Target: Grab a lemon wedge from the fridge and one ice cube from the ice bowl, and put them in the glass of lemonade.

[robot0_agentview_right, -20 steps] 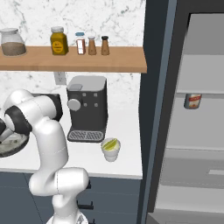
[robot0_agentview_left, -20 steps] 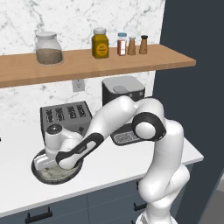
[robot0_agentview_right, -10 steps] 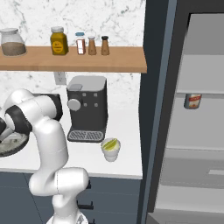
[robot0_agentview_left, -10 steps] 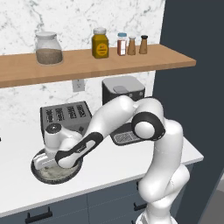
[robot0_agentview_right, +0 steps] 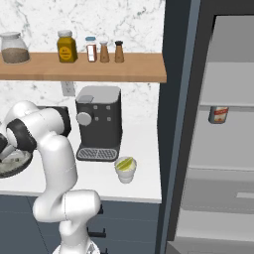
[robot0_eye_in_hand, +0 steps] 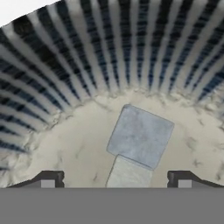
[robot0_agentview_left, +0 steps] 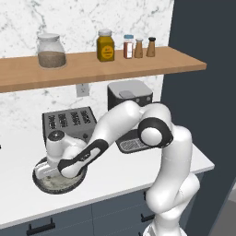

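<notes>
Ice cube [robot0_eye_in_hand: 141, 136], small, hard and likely slick, lies in the ice bowl [robot0_eye_in_hand: 87, 61] between the wide-open, empty gripper [robot0_eye_in_hand: 116, 178], best pinched across flat opposite faces.

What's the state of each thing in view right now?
ice bowl: on counter, holds ice cube
gripper: fingers open, down in the bowl, straddling the cube
glass of lemonade: upright, lemon wedge already in it
fridge: open
</notes>
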